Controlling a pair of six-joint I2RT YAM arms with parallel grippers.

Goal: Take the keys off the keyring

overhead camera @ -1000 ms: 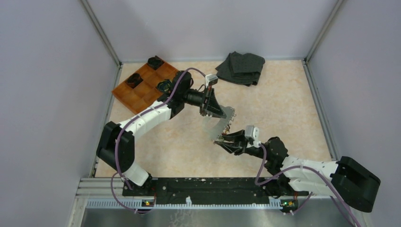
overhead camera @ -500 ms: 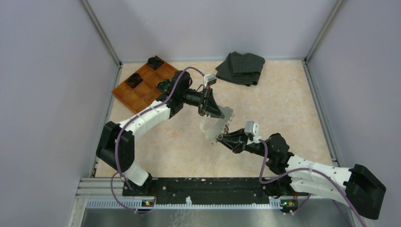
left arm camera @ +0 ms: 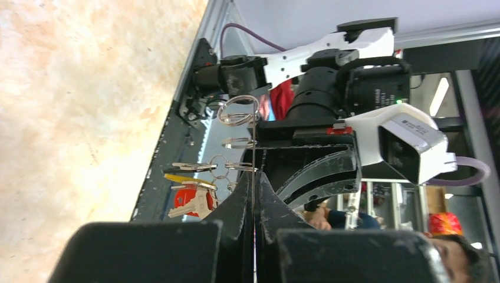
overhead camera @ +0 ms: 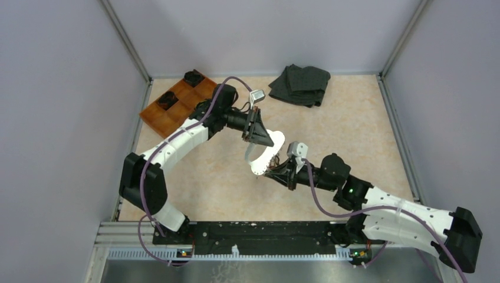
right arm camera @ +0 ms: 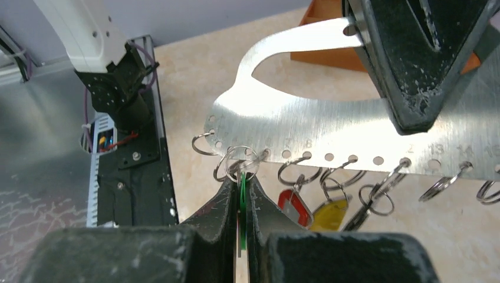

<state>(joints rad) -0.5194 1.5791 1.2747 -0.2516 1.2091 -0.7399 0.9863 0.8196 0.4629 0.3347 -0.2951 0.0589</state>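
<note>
I had the left hand (overhead camera: pixel 266 140) clamped shut on the broad end of the keyring (right arm camera: pixel 330 127). It was a flat steel plate with a row of numbered holes, and small split rings (right arm camera: pixel 295 170) hung from them. The plate was held up off the surface (overhead camera: pixel 354 130), about mid-workspace, with its ringed edge turned toward the right arm. In the left wrist view it showed only edge-on, as a thin line between the closed fingers.

My right hand (right arm camera: pixel 240 183) was pinched nearly shut on a thin green key (right arm camera: pixel 242 191), seen edge-on, so I read it as a key by judgement only. It hung from a doubled ring near the curved end of the plate. The fingers gripped just below that ring and did not touch the plate.

By my reckoning the job was barely started. The other keys were on their rings: a red key (right arm camera: pixel 293 206), a yellow key (right arm camera: pixel 330 215) beside it, and a plain metal one (right arm camera: pixel 368 206) further along. The end ring and two at the far side looked bare, though I could not tell whether they ever carried anything, and I spotted no freed key anywhere. The green one had to be worked round its coil and off, then the rest the same way.
</note>
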